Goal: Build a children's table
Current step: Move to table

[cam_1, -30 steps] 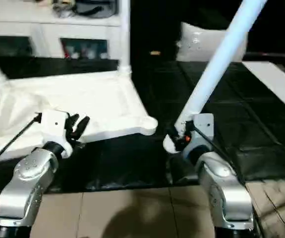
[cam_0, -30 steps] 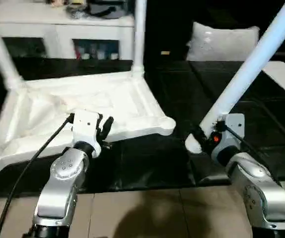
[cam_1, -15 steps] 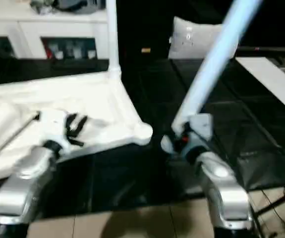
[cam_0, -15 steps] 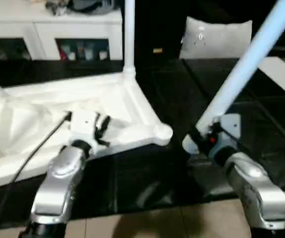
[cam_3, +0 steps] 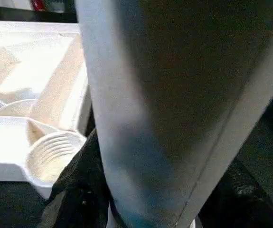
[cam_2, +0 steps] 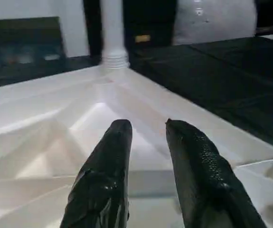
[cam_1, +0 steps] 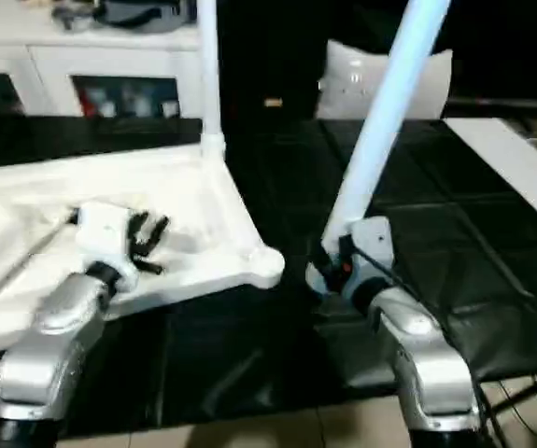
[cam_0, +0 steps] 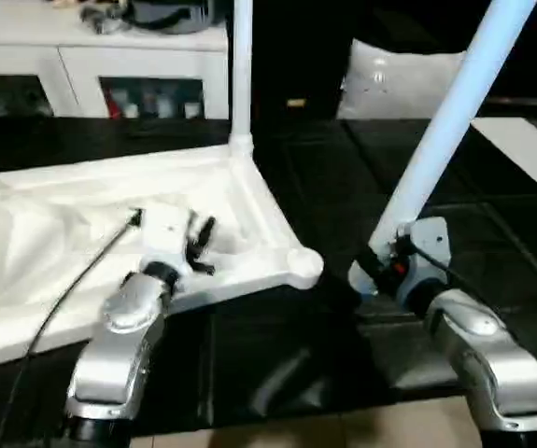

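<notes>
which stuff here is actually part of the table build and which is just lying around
Part of the job:
- tabletop, upside down, left hand over its near edge
- leg standing in the far corner
- empty corner socket
- loose leg gripped in the right hand

Just lying about:
- white cabinet with glass doors
- pillow
- white board at far right

From the head we look forward and down with two eyes set slightly apart, sharing the upturned tabletop (cam_0: 109,233) and the tilted leg (cam_0: 445,131). Each wrist camera looks closely along its own fingers (cam_2: 193,161).
</notes>
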